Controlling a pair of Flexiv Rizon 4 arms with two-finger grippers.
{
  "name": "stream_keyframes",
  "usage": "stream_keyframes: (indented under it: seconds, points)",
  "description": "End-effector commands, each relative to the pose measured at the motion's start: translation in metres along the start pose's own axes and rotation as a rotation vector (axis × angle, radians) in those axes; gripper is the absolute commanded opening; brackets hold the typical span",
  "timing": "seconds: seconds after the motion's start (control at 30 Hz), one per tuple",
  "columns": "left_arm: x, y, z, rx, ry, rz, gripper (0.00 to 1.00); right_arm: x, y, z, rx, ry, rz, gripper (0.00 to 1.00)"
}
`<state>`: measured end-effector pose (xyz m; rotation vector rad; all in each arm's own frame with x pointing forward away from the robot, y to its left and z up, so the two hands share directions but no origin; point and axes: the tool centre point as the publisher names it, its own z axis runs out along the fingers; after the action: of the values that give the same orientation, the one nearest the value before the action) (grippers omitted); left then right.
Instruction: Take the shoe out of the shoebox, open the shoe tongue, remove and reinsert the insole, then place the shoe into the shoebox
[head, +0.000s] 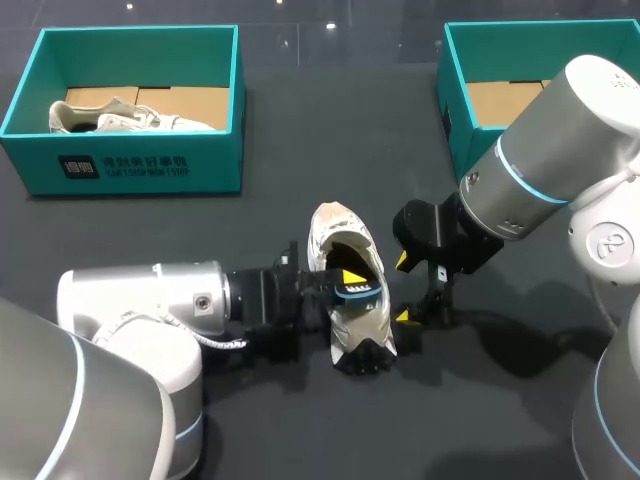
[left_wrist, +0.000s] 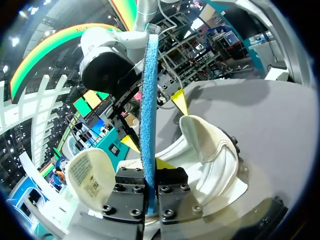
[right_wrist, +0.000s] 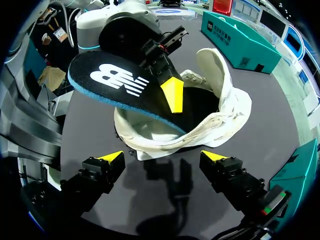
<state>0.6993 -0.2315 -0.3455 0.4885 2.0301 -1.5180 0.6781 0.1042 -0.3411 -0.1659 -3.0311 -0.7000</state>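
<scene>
Two things tell us we are in the insole step: the shoe (head: 335, 230) stands out on the worktop (head: 200, 420), well apart from both boxes, and the insole (head: 357, 291) is raised out of it. The tongue (left_wrist: 92, 172) is already pulled up and open. From this moment alone we cannot say whether the insole is coming out or going back in.

Our left jaws are pinching the insole by its edge, with one yellow tip on the black top face and the blue foam rim running up between the fingers. The insole hangs tilted over the shoe's opening. Its printed end is high and clear of the heel side, and its other end dips into the opening toward the tongue. We cannot tell whether that end touches the lining.

Our right jaws are spread and hold nothing. They hover well above the worktop, just beside the shoe's right flank, and the shoe lies ahead of them, not between the fingers.

If the insole is to go back in, we judge the next move is to slide the lowered end forward under the tongue, lay the raised end flat, and let go only once it is seated. The shoe stands free and would likely skid under that push, so the right jaws look well placed to brace it.

Behind, the left shoebox (head: 130, 170) holds a second shoe (head: 120, 118). The right shoebox (head: 455, 100) is partly hidden, and what shows of its floor is bare card.
</scene>
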Motion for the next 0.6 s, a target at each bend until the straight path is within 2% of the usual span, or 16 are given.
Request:
stream_keyframes:
  seconds: [0.03, 0.17, 0.2, 0.37, 0.6]
  points:
    - [-0.001, -0.003, 0.002, -0.012, 0.010, -0.007, 0.00, 0.001, 0.000, 0.000, 0.001, -0.003, 0.001, 1.00]
    - [0.000, -0.010, -0.002, -0.001, 0.011, -0.014, 0.00, 0.001, 0.000, 0.000, 0.001, -0.003, 0.001, 1.00]
    - [0.001, -0.011, -0.003, 0.001, 0.012, -0.015, 0.07, 0.001, 0.000, 0.000, 0.001, -0.003, 0.001, 1.00]
    - [0.002, -0.021, -0.008, 0.024, 0.010, -0.023, 0.23, 0.001, 0.000, 0.000, 0.001, -0.003, 0.001, 1.00]
    - [0.005, -0.037, -0.014, 0.046, 0.007, -0.018, 0.24, 0.001, 0.000, 0.000, 0.001, -0.003, 0.001, 1.00]
